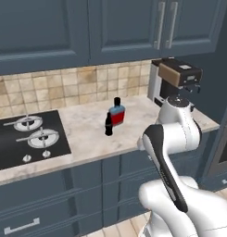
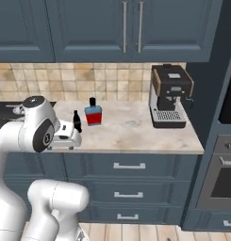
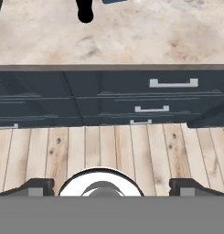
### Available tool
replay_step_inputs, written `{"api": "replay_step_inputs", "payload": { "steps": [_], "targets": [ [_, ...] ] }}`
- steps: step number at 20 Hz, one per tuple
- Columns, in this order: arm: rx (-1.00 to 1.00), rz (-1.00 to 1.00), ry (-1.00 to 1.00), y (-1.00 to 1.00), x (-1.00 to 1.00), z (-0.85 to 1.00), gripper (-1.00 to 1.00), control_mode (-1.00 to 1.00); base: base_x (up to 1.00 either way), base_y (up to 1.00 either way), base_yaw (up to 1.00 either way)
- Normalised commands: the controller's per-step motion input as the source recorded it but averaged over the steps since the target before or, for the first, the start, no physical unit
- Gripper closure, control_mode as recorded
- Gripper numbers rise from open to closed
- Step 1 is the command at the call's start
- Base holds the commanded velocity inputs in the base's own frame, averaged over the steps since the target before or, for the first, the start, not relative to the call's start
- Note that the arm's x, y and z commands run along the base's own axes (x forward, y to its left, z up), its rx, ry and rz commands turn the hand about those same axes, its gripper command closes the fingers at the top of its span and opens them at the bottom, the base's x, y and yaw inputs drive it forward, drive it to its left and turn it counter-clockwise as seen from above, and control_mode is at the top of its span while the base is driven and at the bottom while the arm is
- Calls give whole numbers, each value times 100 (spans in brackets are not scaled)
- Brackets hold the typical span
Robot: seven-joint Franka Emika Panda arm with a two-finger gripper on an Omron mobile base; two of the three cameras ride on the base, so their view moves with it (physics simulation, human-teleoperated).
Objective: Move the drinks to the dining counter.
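Bottle [image 1: 117,114] flat, blue, red-labelled, black-capped, beside small black bottle [image 1: 108,124]

flat bottle [image 1: 117,115]: blue body, red label, black cap
small bottle [image 1: 108,124]: black all over
table [image 1: 87,134]: beige marble-look top with faint grey-brown veining
backsplash [image 1: 64,88]: small square tiles in tan, cream and light brown
stove [image 1: 27,136]: black glass, silver-ringed burners
coffee machine [image 2: 169,95]: black and brown body, silver front and drip tray
cabinets [image 2: 131,28]: dark slate blue, silver bar handles
floor [image 3: 113,151]: pale wood planks with dark knots
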Motion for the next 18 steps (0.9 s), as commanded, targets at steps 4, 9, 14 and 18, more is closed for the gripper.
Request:
{"api": "replay_step_inputs", "payload": {
  "steps": [4,9,14,18],
  "targets": [
    [0,0,0,0,0,0,-100,100,51,39,2],
    [0,0,0,0,0,0,-100,100,48,32,1],
    [0,0,0,0,0,0,-100,100,28,25,0],
    [0,0,0,0,0,0,-100,100,17,27,0]
  ]
}}
